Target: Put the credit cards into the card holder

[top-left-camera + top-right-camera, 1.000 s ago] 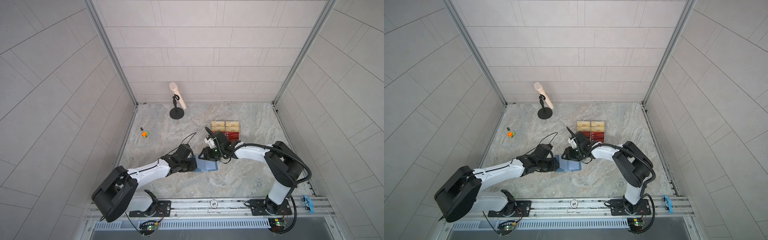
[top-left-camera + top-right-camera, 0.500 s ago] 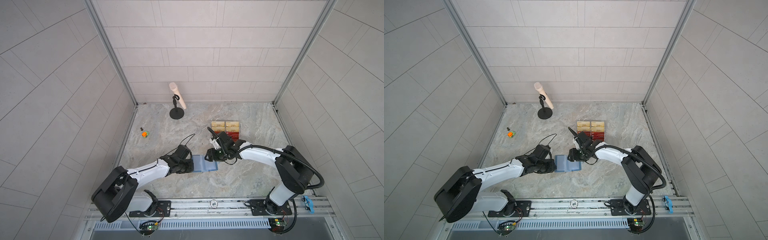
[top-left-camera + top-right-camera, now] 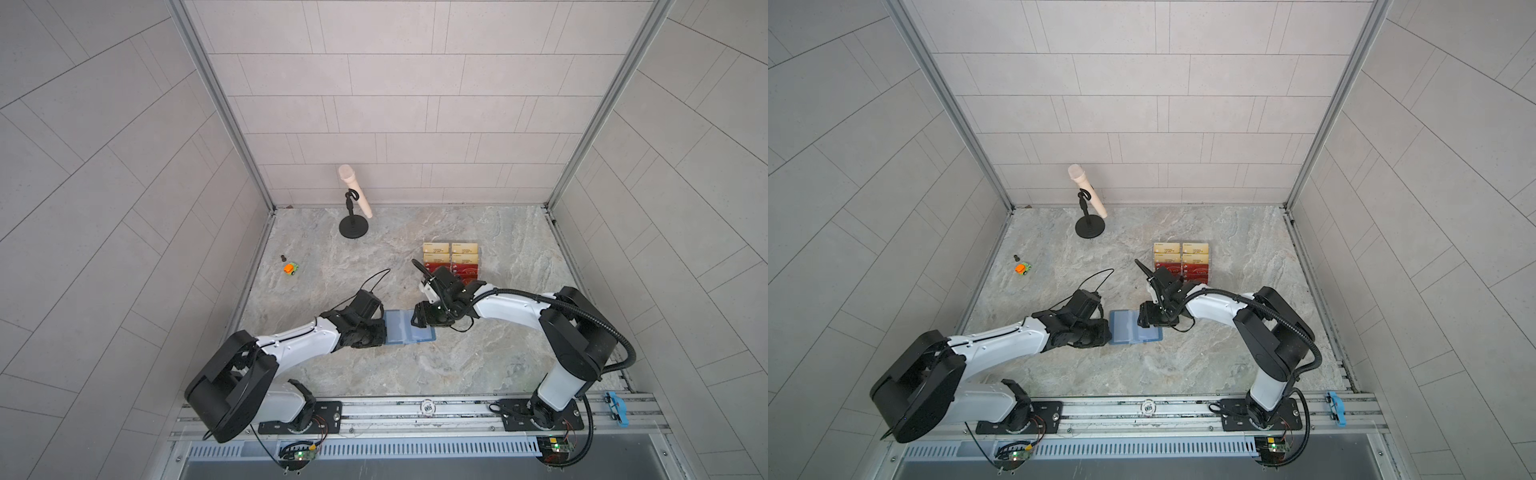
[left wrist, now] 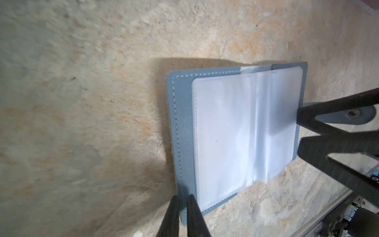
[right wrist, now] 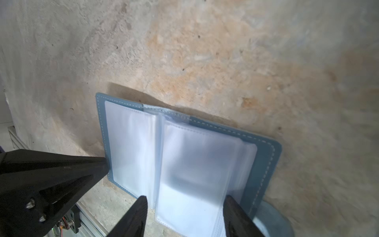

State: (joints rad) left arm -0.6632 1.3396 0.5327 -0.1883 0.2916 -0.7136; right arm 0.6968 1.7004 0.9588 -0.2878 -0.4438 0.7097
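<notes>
The slate-blue card holder [image 3: 409, 329] [image 3: 1133, 329] lies open on the marble table, its clear sleeves facing up. My left gripper [image 4: 183, 202] [image 3: 384, 332] is shut on the edge of its left cover [image 4: 182, 123]. My right gripper [image 5: 185, 202] [image 3: 419, 320] hangs open over the right half, one finger on each side of the loose sleeves [image 5: 194, 164]; nothing is gripped. The red credit cards [image 3: 451, 269] [image 3: 1181, 270] stand in the front rows of a clear tiered stand behind the right arm, partly hidden by it.
Pale gold cards [image 3: 451, 249] fill the back rows of the stand. A microphone on a black round-base stand [image 3: 353, 210] is at the back. A small orange and green toy [image 3: 291, 269] lies near the left wall. The snap tab [image 4: 209, 115] sticks out past the right cover.
The left jaws have closed on the cover's edge. The right jaws have spread wider and that arm has shifted a little to the right. The card holder now lies spread more open.
</notes>
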